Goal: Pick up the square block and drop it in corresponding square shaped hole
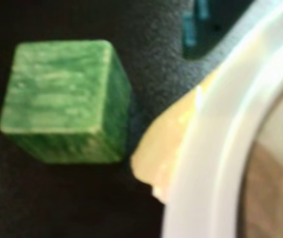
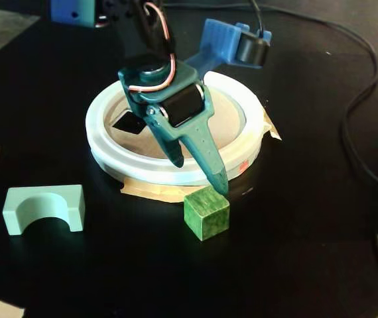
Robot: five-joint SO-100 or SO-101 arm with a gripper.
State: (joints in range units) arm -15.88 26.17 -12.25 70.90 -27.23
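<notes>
Green square block (image 2: 206,212) rests on the black surface (image 2: 295,252), just in front of the white ring (image 2: 176,171); my gripper (image 2: 199,173) hangs above it, fingers spread apart.

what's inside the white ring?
Inside the white ring: a brown panel with one dark square hole visible. The gripper and arm cover the middle, so other holes can't be seen.

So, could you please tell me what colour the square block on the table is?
The square block is green with lighter streaks, clearest in the wrist view.
</notes>
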